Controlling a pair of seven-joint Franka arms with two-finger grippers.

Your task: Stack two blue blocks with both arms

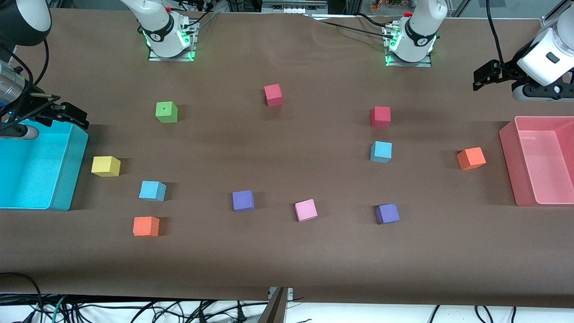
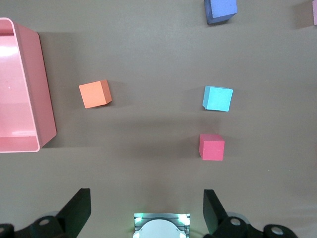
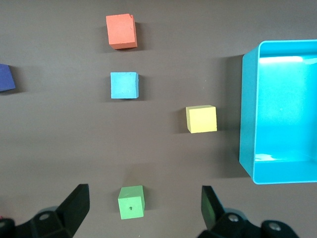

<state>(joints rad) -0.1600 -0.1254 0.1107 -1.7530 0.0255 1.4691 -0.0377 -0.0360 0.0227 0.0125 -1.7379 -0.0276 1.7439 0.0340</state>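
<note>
Nothing picked yet. Left gripper (image 1: 482, 80) up by pink bin (image 1: 509, 148), right gripper (image 1: 67, 115) over cyan bin (image 1: 71, 170); both jaws spread, empty. Blue blocks (image 1: 381, 151) (image 1: 152, 190) well apart on bench (image 1: 287, 251), one per arm's end.

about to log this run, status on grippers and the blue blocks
Left gripper open, up by the pink bin; right gripper open, over the cyan bin. Both blue blocks flat on the table, apart, unstacked. Nothing blocking either.
</note>
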